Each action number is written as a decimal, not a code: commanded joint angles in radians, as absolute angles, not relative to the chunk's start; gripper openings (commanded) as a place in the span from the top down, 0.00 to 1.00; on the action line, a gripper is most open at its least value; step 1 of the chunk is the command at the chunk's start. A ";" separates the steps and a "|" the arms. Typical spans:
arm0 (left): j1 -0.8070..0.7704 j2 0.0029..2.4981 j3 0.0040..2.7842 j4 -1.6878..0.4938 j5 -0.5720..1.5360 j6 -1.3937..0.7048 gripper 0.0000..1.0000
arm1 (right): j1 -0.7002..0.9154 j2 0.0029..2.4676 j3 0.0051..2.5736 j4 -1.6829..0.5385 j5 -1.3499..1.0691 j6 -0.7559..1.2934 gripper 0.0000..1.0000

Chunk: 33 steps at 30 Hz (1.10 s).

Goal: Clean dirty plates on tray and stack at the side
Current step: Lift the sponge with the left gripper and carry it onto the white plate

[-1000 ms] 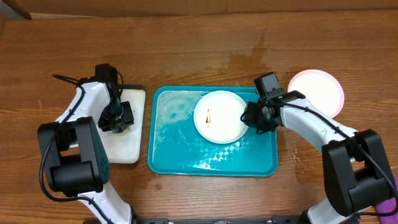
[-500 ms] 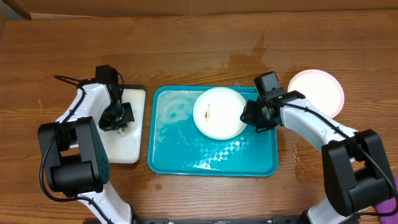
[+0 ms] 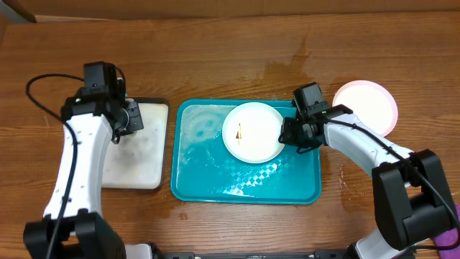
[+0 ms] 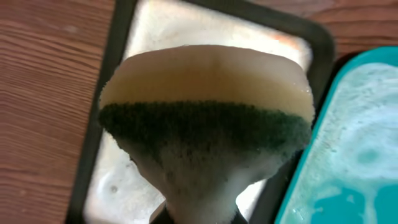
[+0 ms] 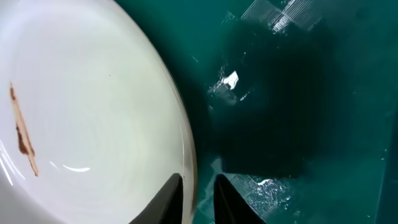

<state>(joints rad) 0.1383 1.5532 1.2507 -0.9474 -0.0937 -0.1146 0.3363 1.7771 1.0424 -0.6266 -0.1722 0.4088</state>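
Note:
A white plate (image 3: pixel 253 132) with a small brown smear lies on the right part of the teal tray (image 3: pixel 215 173). My right gripper (image 3: pixel 291 134) is slightly open around the plate's right rim. The right wrist view shows the rim (image 5: pixel 186 155) loose between the two fingers (image 5: pixel 198 196), the smear (image 5: pixel 22 130) and the wet tray floor (image 5: pixel 298 93). My left gripper (image 3: pixel 128 119) is raised over the small white tray and shut on a foamy yellow-and-green sponge (image 4: pixel 205 124). Another pale plate (image 3: pixel 365 106) sits on the table at the right.
The small white tray with a black rim (image 3: pixel 136 162) lies left of the teal tray and holds soapy foam; it also shows in the left wrist view (image 4: pixel 186 31). A wet patch (image 3: pixel 287 68) marks the table behind the teal tray. A purple thing (image 3: pixel 449 237) sits at the front right corner.
My left arm has lifted the sponge off the small white tray and swung up and back. The right gripper has opened slightly around the plate, which has shifted slightly left.

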 commanded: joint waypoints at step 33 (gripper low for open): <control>0.144 1.549 1.105 -0.830 -0.039 -0.052 0.96 | 0.393 1.781 1.245 -0.849 -0.061 0.336 0.45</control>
